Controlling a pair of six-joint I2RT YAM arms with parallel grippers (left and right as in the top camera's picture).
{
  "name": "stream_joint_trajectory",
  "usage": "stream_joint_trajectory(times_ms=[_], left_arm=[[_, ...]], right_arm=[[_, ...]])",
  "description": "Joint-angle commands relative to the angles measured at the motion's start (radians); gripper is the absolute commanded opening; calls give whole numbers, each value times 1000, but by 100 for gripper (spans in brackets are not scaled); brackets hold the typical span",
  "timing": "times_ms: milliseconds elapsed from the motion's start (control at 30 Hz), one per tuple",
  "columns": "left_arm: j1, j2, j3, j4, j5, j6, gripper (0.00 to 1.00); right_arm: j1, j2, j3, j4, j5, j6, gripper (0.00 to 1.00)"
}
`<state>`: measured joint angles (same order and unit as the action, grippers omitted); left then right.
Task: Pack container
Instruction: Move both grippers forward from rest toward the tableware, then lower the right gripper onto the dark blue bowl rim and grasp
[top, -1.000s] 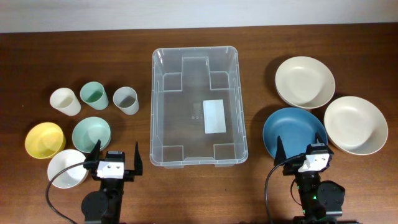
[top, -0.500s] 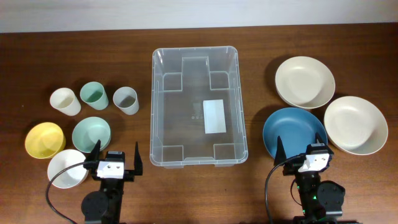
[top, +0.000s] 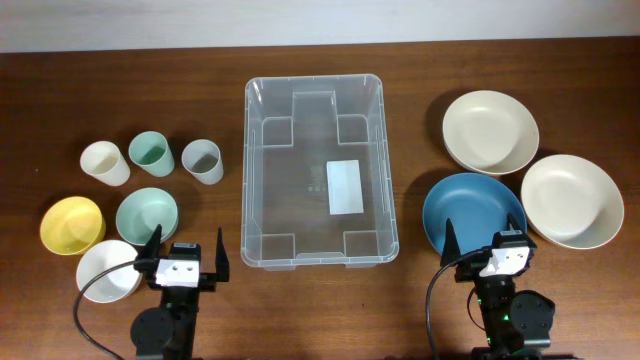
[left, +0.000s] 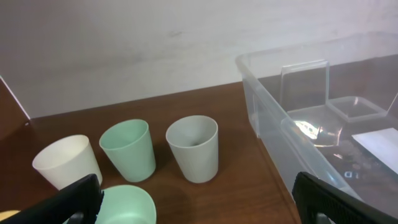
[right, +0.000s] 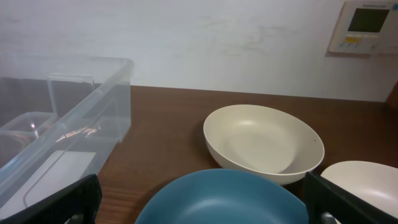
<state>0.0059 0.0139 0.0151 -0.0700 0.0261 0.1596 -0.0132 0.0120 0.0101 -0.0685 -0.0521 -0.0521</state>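
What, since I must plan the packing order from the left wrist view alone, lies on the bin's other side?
Observer: Right of the container stand three big bowls: the rear cream bowl, the right cream bowl and the blue bowl.
Operator: Anything close to my tool that I miss?
Observer: A white bowl sits just left of the open left tool.
Operator: Is the bin empty all through?
Observer: Yes; overhead shows only a white label on its base.
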Motion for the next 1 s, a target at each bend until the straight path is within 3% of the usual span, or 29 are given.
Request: stream_joint_trajectory(times_ms=[0,200,433,533,767,967], left_arm=[[3,-9,-6,3,10,-11,100],[3,-9,-6,5,11,-10,100],[3,-7,14,3,12,-150,100],[3,-6,53,-29,23,-150,100],[3,91,254,-250,23,-159,100],[3,295,474,-385,42,-172,100]], right_arm=[[6,-5,-5,-7,-2,8,99],[6,0,-5,-5,-24,91,99],[6,41,26,-12,12,225,99],[6,75,77,-53,13,253,99],[5,253,332,-322,65,252,99],[-22,491,618,-554,64,253,99]])
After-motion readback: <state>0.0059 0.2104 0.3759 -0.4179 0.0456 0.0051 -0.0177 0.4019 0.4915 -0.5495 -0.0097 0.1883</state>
